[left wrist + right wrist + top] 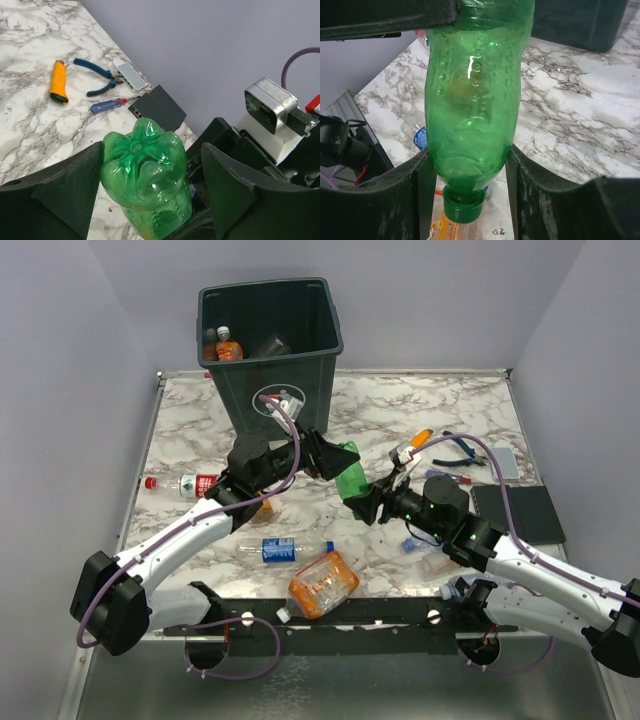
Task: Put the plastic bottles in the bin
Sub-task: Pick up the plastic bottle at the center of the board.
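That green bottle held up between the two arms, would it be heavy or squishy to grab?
Probably light: the green bottle is see-through, with no liquid visible. Likely thin plastic, so a hard squeeze may dent it. Its glossy round body could slip or roll.

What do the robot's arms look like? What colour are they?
Each arm has long white tubes joined by chunky black joints: the left arm and the right arm match. A purple cable loops along each. The left gripper and right gripper have thick, matte black wedge-shaped fingers. Tiny green lights glow on the right arm.
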